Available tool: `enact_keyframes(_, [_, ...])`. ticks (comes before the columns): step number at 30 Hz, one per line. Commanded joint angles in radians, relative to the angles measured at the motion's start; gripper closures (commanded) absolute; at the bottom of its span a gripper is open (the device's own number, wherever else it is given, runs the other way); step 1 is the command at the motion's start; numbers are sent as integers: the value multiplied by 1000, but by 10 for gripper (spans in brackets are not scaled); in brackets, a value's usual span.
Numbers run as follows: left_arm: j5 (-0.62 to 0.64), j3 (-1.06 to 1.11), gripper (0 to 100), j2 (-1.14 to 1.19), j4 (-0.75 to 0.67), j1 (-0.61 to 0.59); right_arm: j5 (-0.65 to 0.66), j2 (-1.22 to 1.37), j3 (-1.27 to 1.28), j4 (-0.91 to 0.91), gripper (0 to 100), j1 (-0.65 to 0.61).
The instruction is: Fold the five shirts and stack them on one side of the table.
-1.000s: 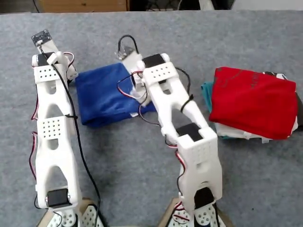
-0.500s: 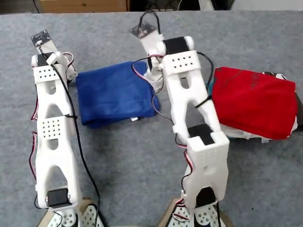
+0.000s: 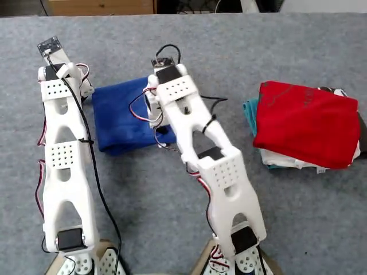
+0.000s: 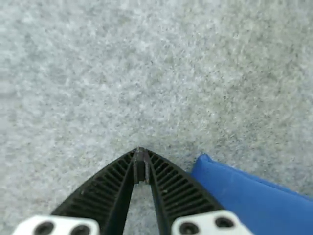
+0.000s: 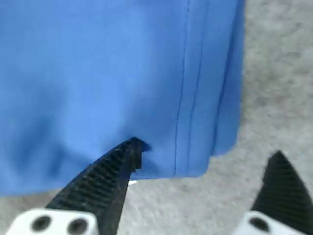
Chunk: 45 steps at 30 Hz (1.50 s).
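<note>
The blue shirt [image 3: 123, 117] lies folded on the table [image 3: 258, 51] between the two arms, well apart from the stack [image 3: 307, 149] on the right-arm side, which has a red shirt [image 3: 307, 123] on top. It is likely light, soft and limp (a pinch at one spot would let the layers sag and the fold come open). The best hold seems to be through all the layers at the stitched hem edge, or at two corners at once with one claw on each.

The right claw [image 5: 206, 151] hangs with its fingers wide apart over that hem end. One finger is above the cloth and the other above bare table past the corner. The left claw [image 4: 141, 166] has its fingers pressed together on nothing, down at the table just beside the shirt's opposite corner.

The near edge of the shirt looks slightly rumpled, with a small white tag peeping out. Bare table lies between the shirt and the stack, so a low carry or slide that way looks unobstructed. The stack stands higher than the shirt, so the shirt probably needs a lift to clear the stack's near edge.
</note>
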Motion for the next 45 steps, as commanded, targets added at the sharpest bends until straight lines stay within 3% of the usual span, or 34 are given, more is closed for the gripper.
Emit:
enact_keyframes(1, [3, -44, 970, -44, -17, -13, -32, 47, -140, -2, 585, -14])
enact_keyframes(11, [3, -44, 970, -44, -18, -13, -26, 88, -475, 118, 649, -12])
enact_keyframes(16, [3, -44, 970, -44, -18, -13, -29, 15, -487, 118, 724, -23])
enact_keyframes(21, [3, -44, 969, -46, -20, -13, -66, 84, -421, 114, 732, -83])
enact_keyframes(31, [3, -44, 970, -44, -52, -48, -230, 283, -400, 114, 560, -43])
enact_keyframes(40, [3, -44, 970, -44, -52, -50, -66, 289, -395, 114, 570, -40])
enact_keyframes(45, [3, -45, 968, -49, -57, -76, -8, 291, -395, 112, 707, -32])
